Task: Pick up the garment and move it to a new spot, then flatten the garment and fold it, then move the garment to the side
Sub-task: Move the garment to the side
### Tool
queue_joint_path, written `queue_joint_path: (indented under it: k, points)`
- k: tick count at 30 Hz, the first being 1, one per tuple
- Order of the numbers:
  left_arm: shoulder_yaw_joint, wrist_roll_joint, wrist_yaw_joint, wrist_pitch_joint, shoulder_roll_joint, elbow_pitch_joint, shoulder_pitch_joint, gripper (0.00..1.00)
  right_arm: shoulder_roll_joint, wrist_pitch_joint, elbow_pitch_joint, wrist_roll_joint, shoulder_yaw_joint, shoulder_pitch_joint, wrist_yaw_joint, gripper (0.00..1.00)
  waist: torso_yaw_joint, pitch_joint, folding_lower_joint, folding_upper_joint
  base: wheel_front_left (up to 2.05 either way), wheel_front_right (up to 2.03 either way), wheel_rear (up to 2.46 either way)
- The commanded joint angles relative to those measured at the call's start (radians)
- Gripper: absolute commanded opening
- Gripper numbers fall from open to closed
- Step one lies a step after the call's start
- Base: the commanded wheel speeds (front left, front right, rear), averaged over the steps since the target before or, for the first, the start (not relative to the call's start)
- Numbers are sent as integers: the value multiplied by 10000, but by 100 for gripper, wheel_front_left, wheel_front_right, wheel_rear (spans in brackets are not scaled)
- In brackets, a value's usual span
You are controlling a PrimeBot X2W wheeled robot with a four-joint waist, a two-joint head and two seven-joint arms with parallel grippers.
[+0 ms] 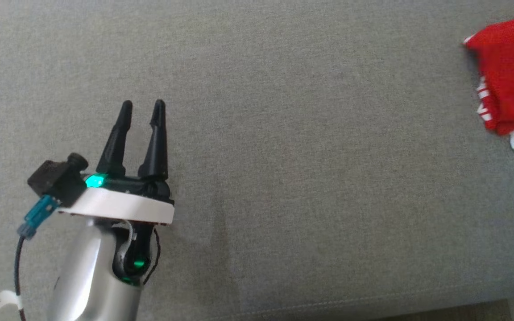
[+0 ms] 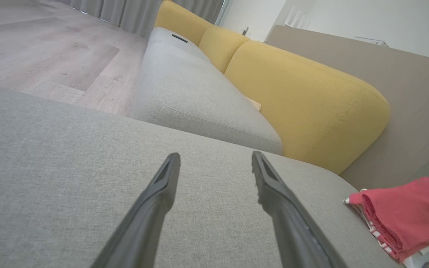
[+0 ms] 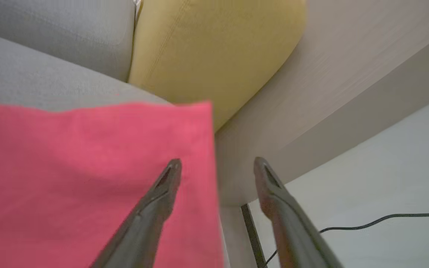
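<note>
Hovering over the cushion [image 1: 306, 156], the left end effector [image 1: 143, 104] stands spread; the right end effector [image 3: 217, 165] gapes above the garment [image 3: 88, 167].

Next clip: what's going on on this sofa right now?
A red garment lies folded at the far right of the grey seat cushion, with some white fabric showing at its lower edge. The right gripper is open at the garment's edge and holds nothing. The left gripper is open over bare cushion, well away from the garment. The fold and the move to the side look done.
</note>
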Motion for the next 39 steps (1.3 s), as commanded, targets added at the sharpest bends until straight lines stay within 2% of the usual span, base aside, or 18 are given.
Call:
queue_joint_path:
  k: [1, 7, 12, 19, 26, 31, 39]
  points:
    - [353, 80, -32, -122, 74, -257, -224, 100, -207, -79, -470, -107, -27, 262, 65, 100, -24, -90, -1, 0, 0, 0, 0]
    - [369, 22, -49, -122, 74, -208, -126, 100, 445, -69, -1421, -134, 61, 436, 65, 100, -62, -586, -1, 0, 0, 0, 0]
    - [484, -83, -55, -122, 74, -267, 114, 100, 1324, -201, -2540, 317, 554, 775, 65, 100, -78, -1238, -1, 0, 0, 0, 0]
    - [832, -174, -18, -122, 74, -609, 576, 100, 3212, -482, -4468, 1405, 1427, 1569, 65, 100, -104, -2122, -1, 0, 0, 0, 0]
    - [894, -231, 126, -122, 74, -927, 1234, 100, 5006, -1471, -5347, 2174, 1861, 3031, 65, 100, 23, -2856, -1, 0, 0, 0, 0]
    - [847, -11, 233, -122, 74, -938, 1747, 100, 5444, -2255, -5124, 2360, 2065, 4117, 65, 100, 206, -3223, -1, 0, 0, 0, 0]
    - [700, 405, 410, -122, 74, -915, 2439, 100, 5494, -3055, -4558, 3170, 2157, 5154, 65, 100, 339, -3435, -1, 0, 0, 0, 0]
